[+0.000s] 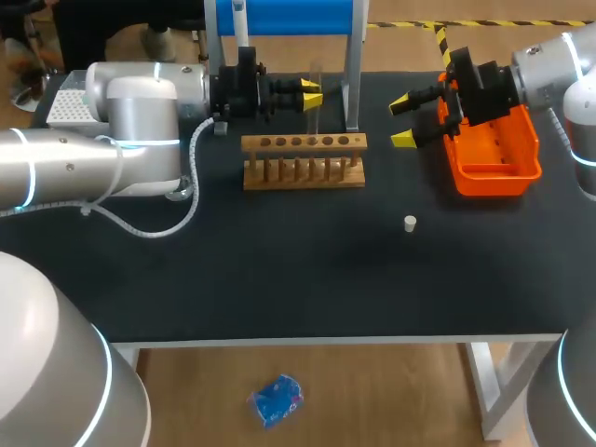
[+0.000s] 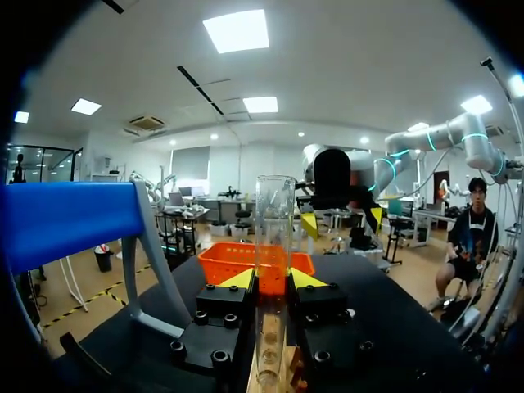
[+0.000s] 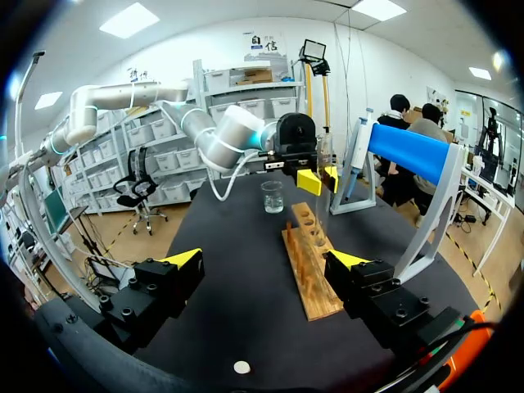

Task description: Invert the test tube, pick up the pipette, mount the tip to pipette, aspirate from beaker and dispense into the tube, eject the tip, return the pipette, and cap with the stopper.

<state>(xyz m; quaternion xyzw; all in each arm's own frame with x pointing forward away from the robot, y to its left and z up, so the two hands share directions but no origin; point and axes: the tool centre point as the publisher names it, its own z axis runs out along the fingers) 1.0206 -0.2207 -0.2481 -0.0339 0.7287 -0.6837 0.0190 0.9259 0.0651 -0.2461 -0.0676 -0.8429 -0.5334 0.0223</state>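
A clear test tube (image 1: 316, 82) stands upright just behind the wooden rack (image 1: 304, 160). My left gripper (image 1: 312, 93) is shut on it from the side. In the left wrist view the tube (image 2: 273, 221) rises between the yellow fingertips (image 2: 239, 280), open end up, with its round bottom down by the rack (image 2: 288, 378). My right gripper (image 1: 403, 121) hangs open and empty beside the orange bin (image 1: 494, 172). The right wrist view looks along the rack (image 3: 309, 262) toward the glass beaker (image 3: 273, 196) and the held tube (image 3: 325, 155). The small white stopper (image 1: 410, 223) lies on the table; it also shows under the right gripper (image 3: 268, 262) as the stopper (image 3: 241, 368).
The blue-topped pipette stand (image 1: 279, 17) is at the table's back edge behind the rack, and its metal leg (image 1: 352, 84) is close to the tube's right. A grey cable (image 1: 186, 209) loops on the table by my left arm. The black tabletop (image 1: 279, 279) lies in front of the rack.
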